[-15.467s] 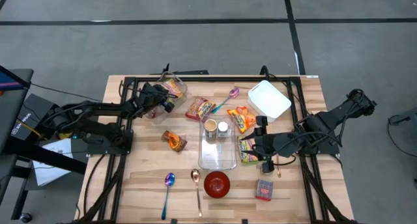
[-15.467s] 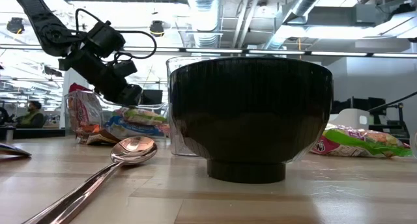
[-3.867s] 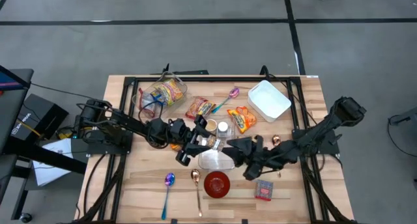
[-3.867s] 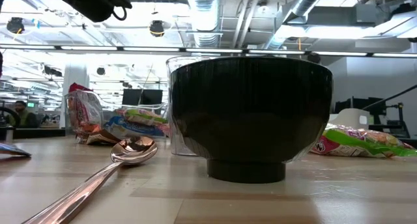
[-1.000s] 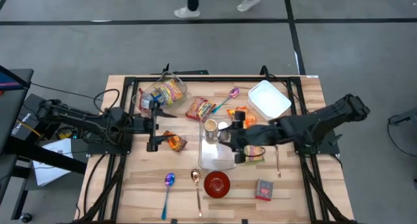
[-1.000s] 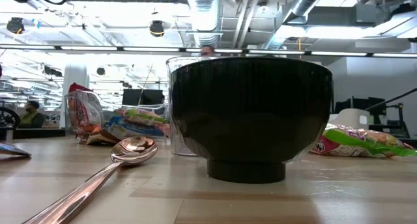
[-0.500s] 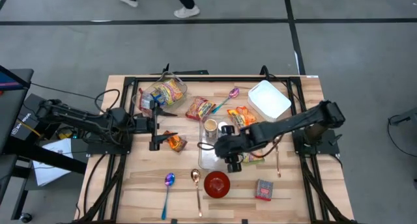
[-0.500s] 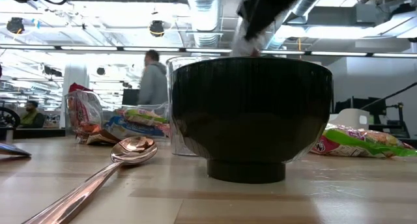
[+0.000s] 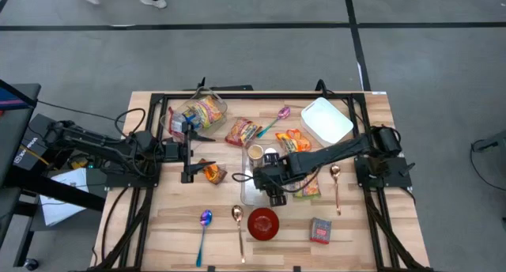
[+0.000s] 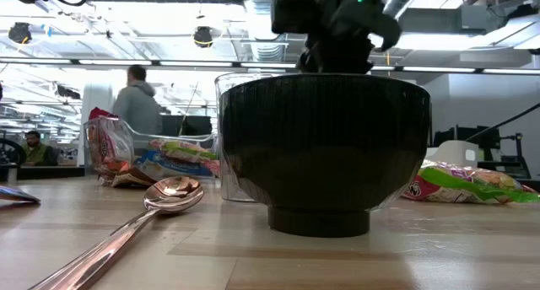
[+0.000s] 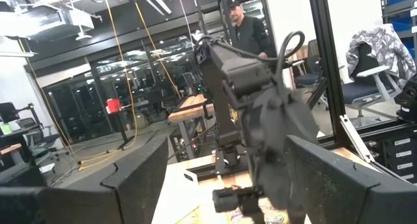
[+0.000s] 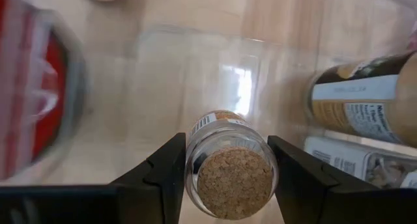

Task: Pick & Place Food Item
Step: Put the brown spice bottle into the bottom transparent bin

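**Over the clear tray: your right hand has a jar in its grip**

Above the clear tray [image 9: 263, 189] at mid-desk, your right hand [image 9: 273, 177] is clamped on a small cork-topped jar [image 12: 229, 163]. The wrist view looks straight down on it: both dark fingers [image 12: 160, 180] press its glass sides, cork facing up, wooden desk [image 9: 166, 224] below. A second jar [image 12: 365, 103] stands upright just beside it.

That jar reads as stiff, smooth glass, probably light but slick and breakable. Your hold across the body just under the cork looks sensible; squeeze gently and keep it upright, because a tilt could let it slide.

The red bowl [image 9: 263, 223] sits nearby, so mind the clearance.

Your left hand [image 9: 188, 154] waits over the desk's left side, fingers spread wide apart with nothing between them, near the snack packets [image 9: 207, 114].
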Available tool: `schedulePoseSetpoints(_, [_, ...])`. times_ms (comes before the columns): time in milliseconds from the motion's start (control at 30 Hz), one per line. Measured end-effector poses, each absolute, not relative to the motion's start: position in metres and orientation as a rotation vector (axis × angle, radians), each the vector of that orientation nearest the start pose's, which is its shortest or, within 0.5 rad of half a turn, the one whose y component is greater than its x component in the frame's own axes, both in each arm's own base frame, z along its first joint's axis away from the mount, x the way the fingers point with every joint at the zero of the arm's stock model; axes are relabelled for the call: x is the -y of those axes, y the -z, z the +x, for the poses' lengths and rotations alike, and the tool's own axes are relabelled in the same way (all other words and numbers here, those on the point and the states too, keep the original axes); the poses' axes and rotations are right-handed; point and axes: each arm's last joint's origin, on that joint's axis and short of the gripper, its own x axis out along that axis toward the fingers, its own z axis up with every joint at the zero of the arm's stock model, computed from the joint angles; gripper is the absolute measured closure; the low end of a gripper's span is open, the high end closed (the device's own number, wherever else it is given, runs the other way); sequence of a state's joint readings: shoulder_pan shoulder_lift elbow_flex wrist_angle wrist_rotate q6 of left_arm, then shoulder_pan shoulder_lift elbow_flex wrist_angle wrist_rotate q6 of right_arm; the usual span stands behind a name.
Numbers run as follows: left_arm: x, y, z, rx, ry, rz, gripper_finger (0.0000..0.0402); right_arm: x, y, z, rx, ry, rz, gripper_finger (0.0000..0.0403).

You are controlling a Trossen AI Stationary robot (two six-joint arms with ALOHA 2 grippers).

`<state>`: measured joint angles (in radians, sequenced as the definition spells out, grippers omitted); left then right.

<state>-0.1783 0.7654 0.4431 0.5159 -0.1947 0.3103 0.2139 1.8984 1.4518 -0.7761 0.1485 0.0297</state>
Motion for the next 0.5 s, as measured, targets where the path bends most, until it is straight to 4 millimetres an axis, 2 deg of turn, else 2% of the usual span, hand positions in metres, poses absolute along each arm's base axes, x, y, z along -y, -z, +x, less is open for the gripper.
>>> schedulePoseSetpoints(200, [0.026, -0.284, 0.174, 0.186, -0.045, 0.274, 0.0105, -0.065, -0.197, 0.385, -1.233, -0.075, -0.154, 0.0228])
schedulePoseSetpoints(500, [0.026, -0.284, 0.174, 0.186, -0.045, 0.274, 0.0105, -0.056, -0.191, 0.389, -1.240, -0.083, -0.138, 0.0228])
